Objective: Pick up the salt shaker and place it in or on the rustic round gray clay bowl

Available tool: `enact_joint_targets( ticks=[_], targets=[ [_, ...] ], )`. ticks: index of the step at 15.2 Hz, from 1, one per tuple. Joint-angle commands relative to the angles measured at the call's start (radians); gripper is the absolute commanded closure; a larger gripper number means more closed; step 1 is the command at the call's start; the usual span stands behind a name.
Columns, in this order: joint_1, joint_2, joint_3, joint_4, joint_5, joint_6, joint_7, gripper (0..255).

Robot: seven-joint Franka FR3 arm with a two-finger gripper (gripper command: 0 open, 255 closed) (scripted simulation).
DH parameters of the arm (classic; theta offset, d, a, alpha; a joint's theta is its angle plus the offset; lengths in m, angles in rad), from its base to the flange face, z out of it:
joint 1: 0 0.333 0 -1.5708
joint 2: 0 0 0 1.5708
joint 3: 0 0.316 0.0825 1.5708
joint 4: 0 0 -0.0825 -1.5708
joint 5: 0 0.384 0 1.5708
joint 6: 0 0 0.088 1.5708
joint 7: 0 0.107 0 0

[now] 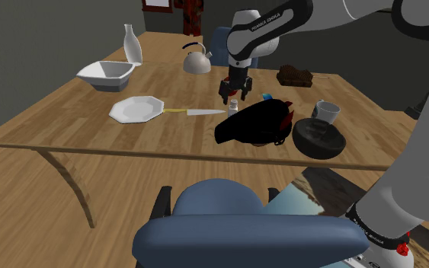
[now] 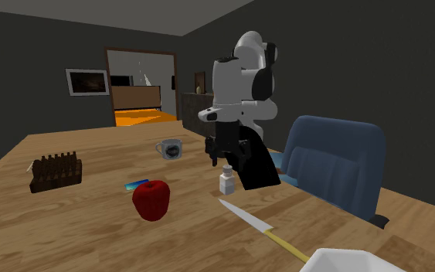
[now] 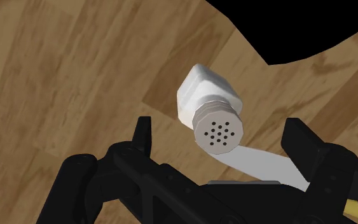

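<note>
While the salt shaker [image 3: 208, 102] stands ungrasped beneath the gripper's [image 3: 222, 127] parted fingers, lifting it and carrying it to the dark, seemingly clay bowl [image 1: 319, 139] all remain.

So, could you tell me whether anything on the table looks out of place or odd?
Nothing is spilled: the salt shaker stands upright under the open hand. Only the pure black lump beside it looks odd, with no surface detail.

- Salt shaker [image 3: 209, 105]: white body, grey perforated cap, standing upright on the wooden surface [image 1: 68, 114].
- Bowl [image 1: 319, 139]: dark, round, upright near the surface's edge, apart from the shaker.
</note>
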Motion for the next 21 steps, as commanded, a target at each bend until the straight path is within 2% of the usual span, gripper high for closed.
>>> enact_joint_targets(
  ticks=[1, 3, 4, 13, 21],
  targets=[
    [0.0, 0.0, 0.0, 0.0, 0.0, 0.0, 0.0, 0],
    [0.0, 0.0, 0.0, 0.0, 0.0, 0.0, 0.0, 0],
    [0.0, 0.0, 0.0, 0.0, 0.0, 0.0, 0.0, 255],
    [0.0, 0.0, 0.0, 0.0, 0.0, 0.0, 0.0, 255],
    [0.001, -0.041, -0.001, 0.056, -0.004, -0.096, 0.003, 255]
  ],
)
